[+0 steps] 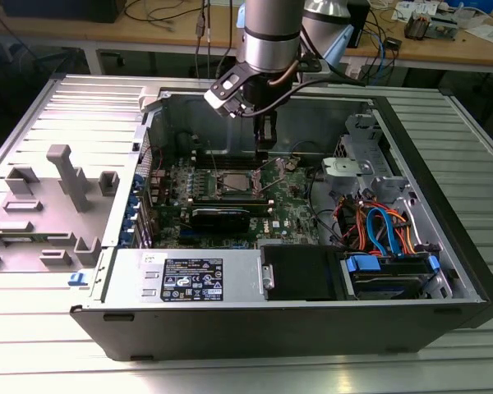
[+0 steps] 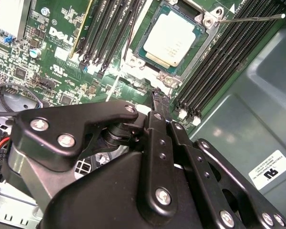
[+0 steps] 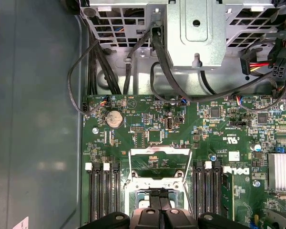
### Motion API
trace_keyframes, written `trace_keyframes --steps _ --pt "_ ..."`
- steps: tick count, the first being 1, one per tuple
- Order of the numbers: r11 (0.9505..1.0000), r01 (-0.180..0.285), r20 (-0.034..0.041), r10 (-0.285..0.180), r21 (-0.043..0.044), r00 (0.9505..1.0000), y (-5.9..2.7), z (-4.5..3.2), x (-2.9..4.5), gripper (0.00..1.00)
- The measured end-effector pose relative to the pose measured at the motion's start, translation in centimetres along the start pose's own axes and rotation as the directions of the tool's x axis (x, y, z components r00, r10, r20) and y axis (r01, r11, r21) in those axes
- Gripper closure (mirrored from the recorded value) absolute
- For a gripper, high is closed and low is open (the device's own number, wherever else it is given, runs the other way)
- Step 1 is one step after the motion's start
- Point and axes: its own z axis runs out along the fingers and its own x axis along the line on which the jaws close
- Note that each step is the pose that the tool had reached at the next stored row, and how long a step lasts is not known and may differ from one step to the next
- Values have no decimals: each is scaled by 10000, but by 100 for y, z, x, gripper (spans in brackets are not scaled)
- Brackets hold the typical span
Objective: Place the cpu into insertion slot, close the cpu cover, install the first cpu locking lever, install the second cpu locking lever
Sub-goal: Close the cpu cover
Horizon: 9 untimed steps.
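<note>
The cpu [image 2: 174, 38] lies flat in the insertion slot [image 2: 203, 45], silver top up; the slot [image 1: 232, 182] sits mid-motherboard in the open computer case. In the first wrist view the cpu cover [image 3: 159, 151] stands tilted up from the slot's edge, its window open. A thin locking lever [image 2: 250, 18] sticks out free beside the slot. My gripper [image 1: 263, 152] hangs just above the slot's side on the exterior view's right. Its fingers [image 2: 157, 102] are shut together with nothing seen between them, tips close to the raised cover [image 3: 160, 193].
Long black memory slots [image 2: 214, 71] flank the socket. A drive cage [image 3: 195, 28] with black cables [image 3: 109, 71] stands beyond the board. A power supply [image 1: 189, 279] and blue-cabled drives [image 1: 386, 238] fill the case front. Grey fixture blocks [image 1: 66, 176] sit outside at the exterior view's left.
</note>
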Motion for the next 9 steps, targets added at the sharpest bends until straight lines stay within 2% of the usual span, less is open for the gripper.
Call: trace_keyframes --steps 9 --pt "10000 1 10 -1 0 10000 1 0 12 89"
